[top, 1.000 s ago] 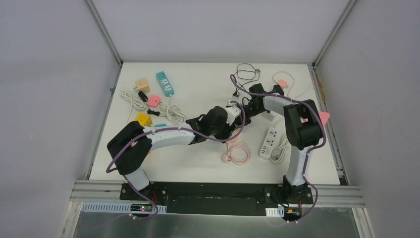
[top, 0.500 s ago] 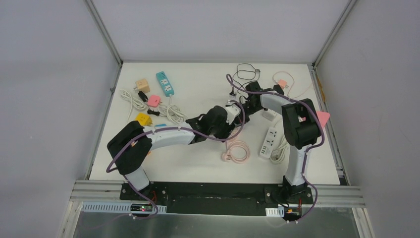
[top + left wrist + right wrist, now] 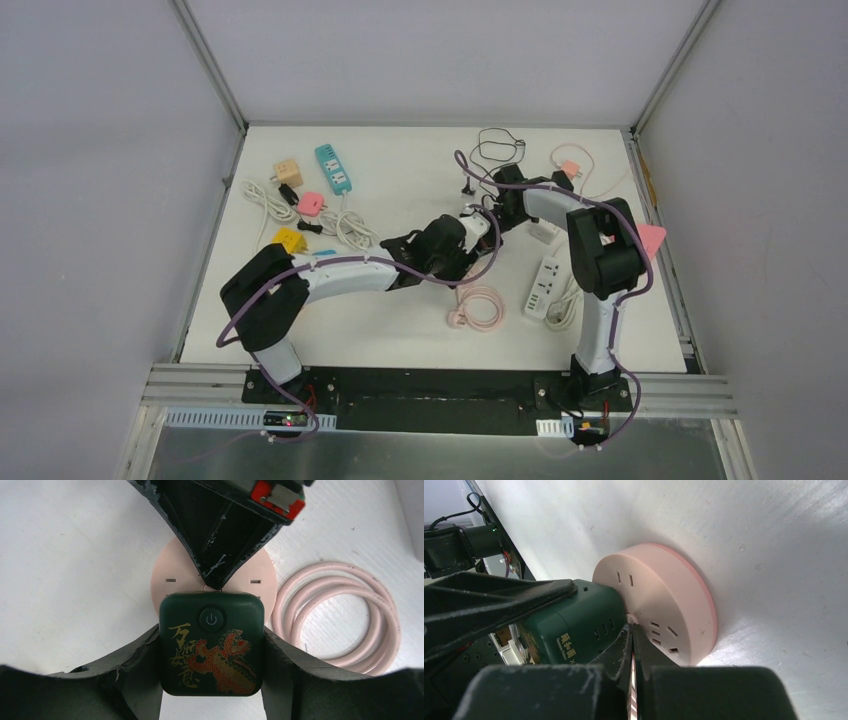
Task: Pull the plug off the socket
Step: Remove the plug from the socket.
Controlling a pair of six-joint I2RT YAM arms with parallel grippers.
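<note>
While the left end effector point(image 3: 212, 652) hangs over the white tabletop point(image 3: 75, 555), its two black fingers point(image 3: 142, 655) are clamped on the sides of the dark green plug point(image 3: 211, 630) — a squarish block with a power symbol and a gold-and-red dragon on its upper face. Under it, the plug sits against the face of the round pink socket point(image 3: 262, 577), which lies flat on the tabletop. From the far side the right end effector point(image 3: 216, 577) points down with its fingers pressed together, the tip on the socket's middle, just beside the plug. Near the socket lies a coiled pink cable point(image 3: 340, 615) — farther back, a teal power strip point(image 3: 333, 168).
</note>
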